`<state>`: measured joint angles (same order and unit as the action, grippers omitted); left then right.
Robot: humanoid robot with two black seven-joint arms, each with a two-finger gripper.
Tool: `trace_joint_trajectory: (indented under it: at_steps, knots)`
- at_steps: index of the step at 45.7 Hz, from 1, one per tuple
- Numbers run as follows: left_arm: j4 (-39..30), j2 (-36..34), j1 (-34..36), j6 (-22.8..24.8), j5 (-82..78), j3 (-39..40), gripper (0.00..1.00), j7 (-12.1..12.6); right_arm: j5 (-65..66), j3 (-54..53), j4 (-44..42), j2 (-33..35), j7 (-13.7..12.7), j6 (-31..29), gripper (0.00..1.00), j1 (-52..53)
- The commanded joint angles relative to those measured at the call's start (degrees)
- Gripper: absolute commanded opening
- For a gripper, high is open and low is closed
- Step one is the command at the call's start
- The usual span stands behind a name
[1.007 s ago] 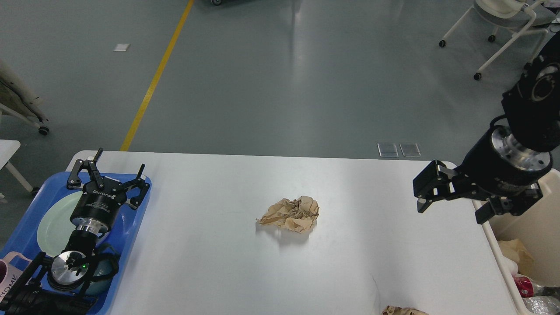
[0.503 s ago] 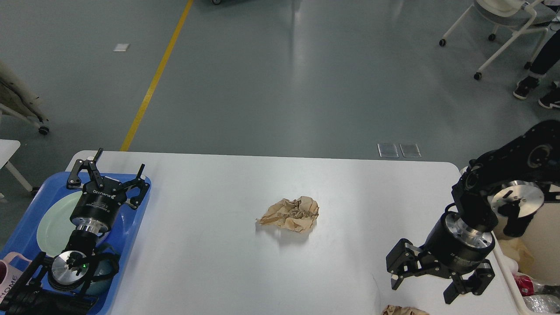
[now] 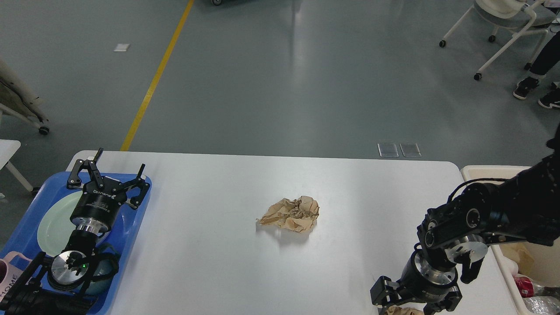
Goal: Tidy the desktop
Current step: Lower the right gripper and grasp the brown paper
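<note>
The white desktop (image 3: 210, 262) carries a crumpled brown paper ball (image 3: 291, 213) near its middle. A second crumpled brown paper (image 3: 400, 311) pokes in at the bottom edge, right of centre. My right gripper (image 3: 409, 302) points down directly above that second paper, fingers spread either side of it, their tips cut off by the frame edge. My left gripper (image 3: 109, 175) stands open over the blue tray at the left, holding nothing.
The blue tray (image 3: 24, 229) at the left edge holds a pale green plate (image 3: 50, 225) and a pink mug (image 3: 8, 273). A beige bin (image 3: 483, 168) with rubbish stands against the table's right edge. A chair and a person's feet are far right.
My right arm has swung down and toward the near edge, from beside the bin to just above the paper at the bottom of the view. The left arm has not moved.
</note>
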<state>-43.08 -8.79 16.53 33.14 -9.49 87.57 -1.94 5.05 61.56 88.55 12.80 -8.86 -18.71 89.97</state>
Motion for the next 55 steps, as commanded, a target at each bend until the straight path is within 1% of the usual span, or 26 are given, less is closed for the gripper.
trace_joint_trajectory:
  at_steps: [1,17,20,22,26,27,28,30,31,34,36,38,43,44,49,55]
  knots:
    - [0.0,0.0,0.0,0.0,0.0,0.0,0.97,0.0,0.0,0.2,-2.9,-0.1,0.0,0.2,1.0,-3.3]
    - [0.0,0.0,0.0,0.0,0.0,0.0,0.97,0.1,0.2,2.6,-6.1,-0.7,-0.1,0.5,1.0,-8.1]
    - [0.0,0.0,0.0,0.0,0.0,0.0,0.97,0.1,0.3,2.3,-6.3,-1.4,-0.1,1.5,1.0,-9.2]
    - [0.0,0.0,0.0,0.0,0.0,0.0,0.97,0.0,0.2,2.3,-6.5,-2.6,-0.1,3.5,1.0,-10.3]
    - [0.0,0.0,0.0,0.0,0.0,0.0,0.97,0.0,0.1,2.2,-6.5,-3.0,-0.1,6.5,1.0,-11.4]
    - [0.0,0.0,0.0,0.0,0.0,0.0,0.97,0.0,0.1,2.2,-6.5,-3.0,-0.1,6.8,0.99,-11.7]
    - [0.0,0.0,0.0,0.0,0.0,0.0,0.97,0.0,0.1,2.2,-6.5,-3.0,-0.1,7.2,0.93,-12.1]
    - [0.0,0.0,0.0,0.0,0.0,0.0,0.97,0.0,0.1,2.1,-6.5,-3.0,-0.1,7.3,0.87,-12.2]
    - [0.0,0.0,0.0,0.0,0.0,0.0,0.97,0.0,0.0,2.1,-6.5,-3.0,-0.1,7.3,0.82,-12.2]
    - [0.0,0.0,0.0,0.0,0.0,0.0,0.97,0.0,-0.1,2.1,-6.4,-3.0,-0.1,7.4,0.61,-12.2]
    - [0.0,0.0,0.0,0.0,0.0,0.0,0.97,0.0,-0.6,2.2,-6.4,-2.9,-0.1,7.4,0.49,-12.2]
    - [0.0,0.0,0.0,0.0,0.0,0.0,0.97,0.1,-0.7,2.3,-6.4,-2.7,-0.1,7.4,0.34,-12.2]
    - [0.0,0.0,0.0,0.0,0.0,0.0,0.97,0.0,-0.8,2.3,-6.2,-2.4,-0.1,7.4,0.03,-12.3]
    - [0.0,0.0,0.0,0.0,0.0,0.0,0.97,0.0,-0.9,2.3,-6.2,-2.4,-0.1,7.5,0.0,-12.2]
    - [0.0,0.0,0.0,0.0,0.0,0.0,0.97,0.0,-1.7,2.3,-6.3,-2.3,-0.1,7.5,0.0,-12.2]
    - [0.0,0.0,0.0,0.0,0.0,0.0,0.97,0.0,-6.8,2.3,-6.3,-2.2,-0.2,7.5,0.0,-11.9]
